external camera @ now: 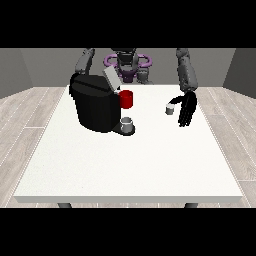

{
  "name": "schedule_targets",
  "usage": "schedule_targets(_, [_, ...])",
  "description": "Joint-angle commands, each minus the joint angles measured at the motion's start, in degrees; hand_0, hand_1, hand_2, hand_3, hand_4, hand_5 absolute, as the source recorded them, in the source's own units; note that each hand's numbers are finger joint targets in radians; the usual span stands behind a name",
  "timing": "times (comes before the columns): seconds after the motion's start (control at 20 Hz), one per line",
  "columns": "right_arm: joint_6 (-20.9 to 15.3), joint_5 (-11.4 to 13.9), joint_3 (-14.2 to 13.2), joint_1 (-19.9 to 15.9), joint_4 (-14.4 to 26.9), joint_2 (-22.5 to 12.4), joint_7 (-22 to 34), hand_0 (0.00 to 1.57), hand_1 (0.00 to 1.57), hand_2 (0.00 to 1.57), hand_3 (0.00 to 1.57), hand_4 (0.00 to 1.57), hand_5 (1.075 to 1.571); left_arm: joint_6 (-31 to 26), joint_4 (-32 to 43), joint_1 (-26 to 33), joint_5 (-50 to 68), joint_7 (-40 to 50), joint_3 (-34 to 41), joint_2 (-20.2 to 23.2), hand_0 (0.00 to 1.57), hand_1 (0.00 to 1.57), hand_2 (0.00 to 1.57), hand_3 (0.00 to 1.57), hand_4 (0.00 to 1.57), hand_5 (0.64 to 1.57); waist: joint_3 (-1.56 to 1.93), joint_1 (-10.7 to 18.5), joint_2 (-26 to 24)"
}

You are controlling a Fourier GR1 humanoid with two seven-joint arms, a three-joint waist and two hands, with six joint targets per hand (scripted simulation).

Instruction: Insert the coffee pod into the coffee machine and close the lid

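From across the counter [130, 165] the coffee machine [95, 106] sits toward the view's left, black and bulky, with its lid [111, 79] tilted up and open, a red part [126, 99] at its front and a small grey cup [128, 123] on the drip stand below. The coffee pod [169, 109], a small pale thing, is well apart from the machine, right at the thumb side of the hand at the view's right [187, 109], whose dark fingers hang down long and fairly straight; I cannot tell whether the thumb has the pod pinched or merely touches it, nor whether the pod rests on the counter or is lifted a little. That is where the trouble could come: if the hold is only a brush of the thumb, the pod may tip or roll away when the arm starts across toward the machine. The open lid leans out on the side the hand would come from, so a low approach might knock it down before the pod is in. The pod slot under the lid is hidden from here, so I cannot judge how it must be lined up. The other hand is only partly to be seen; its arm goes down behind the machine at the view's left.
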Motion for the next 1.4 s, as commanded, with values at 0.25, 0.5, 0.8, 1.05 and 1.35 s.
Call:
schedule_targets(0.25, [-0.6, -0.8, -1.5, -0.6, 5.1, 0.4, 0.1, 0.00, 0.00, 0.00, 0.00, 0.40, 1.571, 2.2, 2.8, -0.9, -5.2, 0.9, -3.8, -4.9, 1.12, 1.12, 1.18, 1.01, 0.00, 1.571, -0.75, 1.3, -3.8])
schedule_targets(0.5, [-1.4, 0.3, -0.6, -0.7, 6.3, 1.3, -1.6, 0.00, 0.00, 0.00, 0.00, 0.32, 1.571, 4.9, 3.3, -2.5, -7.6, -0.4, -4.4, -5.3, 1.18, 1.18, 1.20, 1.08, 0.00, 1.571, -0.75, 0.5, -2.8])
schedule_targets(0.8, [-3.3, 1.6, 0.0, -1.9, 8.4, 2.4, -1.4, 0.00, 0.00, 0.00, 0.00, 0.36, 1.571, 4.5, 3.3, -1.3, -9.2, -1.2, -6.5, -8.8, 1.20, 1.20, 1.21, 1.08, 0.00, 1.571, -0.76, 2.2, -4.2])
schedule_targets(1.05, [0.2, -2.0, -3.0, -1.9, 10.2, 0.0, -1.7, 0.00, 0.00, 0.00, 0.00, 0.41, 1.571, 6.6, 4.2, -1.1, -10.8, 0.1, -6.4, -10.4, 1.26, 1.26, 1.31, 1.21, 0.06, 1.571, -0.75, 1.6, -6.7])
schedule_targets(1.35, [0.7, -2.4, -3.7, 1.6, 15.2, 0.6, -6.8, 0.00, 0.00, 0.00, 0.00, 0.39, 1.571, 8.2, 2.6, -0.3, -12.8, -0.5, -7.9, -13.0, 1.38, 1.38, 1.42, 1.35, 0.66, 1.571, -0.70, 3.4, -9.5])
